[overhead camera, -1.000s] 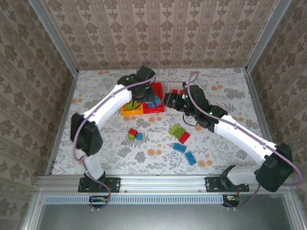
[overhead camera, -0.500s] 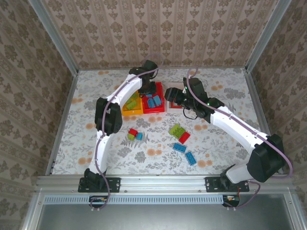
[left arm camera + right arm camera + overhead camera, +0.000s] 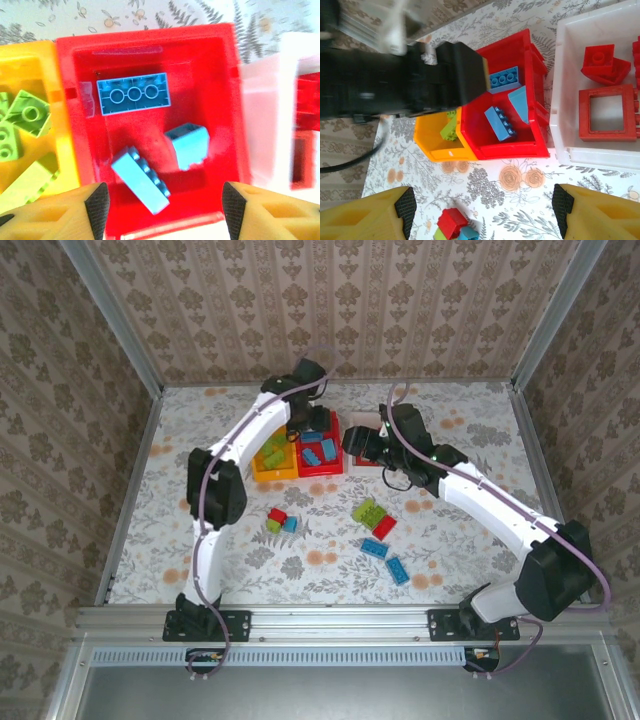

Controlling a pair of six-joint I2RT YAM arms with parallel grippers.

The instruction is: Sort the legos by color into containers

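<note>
My left gripper (image 3: pixel 165 207) hangs open over the red container (image 3: pixel 150 37), nothing between its fingers. Three blue legos lie in that bin: a flat one (image 3: pixel 132 94), a sloped one (image 3: pixel 187 145) and a long one (image 3: pixel 140 180). Lime green legos (image 3: pixel 27 112) lie in the yellow container (image 3: pixel 20 50). The white container (image 3: pixel 560 90) holds red legos, among them a hollow frame (image 3: pixel 607 134). My right gripper (image 3: pixel 484 207) is open and empty above the table just in front of the bins. Loose legos lie on the table: a small cluster (image 3: pixel 280 520), a green and red group (image 3: pixel 372 515) and two blue ones (image 3: pixel 386 558).
The three bins stand side by side at the back centre (image 3: pixel 320 452), with both wrists crowded over them. The black body of the left gripper (image 3: pixel 395 82) looms beside the yellow bin. Metal posts and patterned walls close in the table.
The left gripper has opened above the red bin. The left arm swung further back over the bins, and the right gripper shifted slightly toward them.
</note>
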